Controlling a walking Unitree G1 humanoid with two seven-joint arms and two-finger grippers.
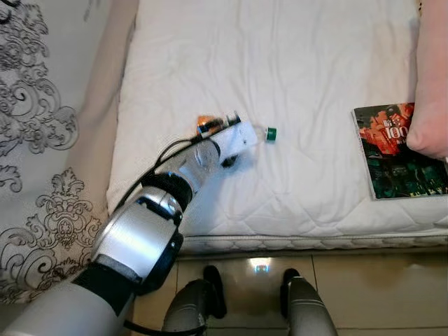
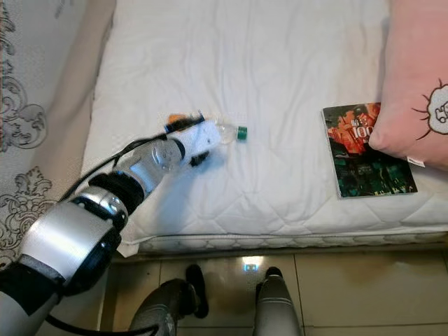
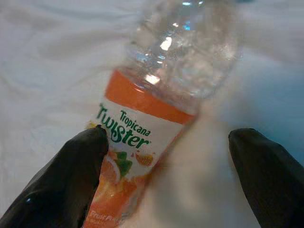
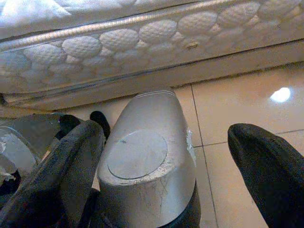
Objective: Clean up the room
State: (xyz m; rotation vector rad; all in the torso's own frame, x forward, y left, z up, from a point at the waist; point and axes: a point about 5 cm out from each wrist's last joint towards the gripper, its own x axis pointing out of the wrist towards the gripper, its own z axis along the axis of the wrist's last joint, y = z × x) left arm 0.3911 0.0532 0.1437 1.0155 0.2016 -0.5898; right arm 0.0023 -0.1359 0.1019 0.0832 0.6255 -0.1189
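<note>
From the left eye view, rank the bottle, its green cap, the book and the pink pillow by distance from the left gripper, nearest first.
1. Bottle, at the left gripper.
2. Green cap, just to its right.
3. Book, far right.
4. Pink pillow, farthest.

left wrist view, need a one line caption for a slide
Open left gripper straddling an empty Tropicana Twister bottle lying on the white mattress, one finger above its label.
</note>
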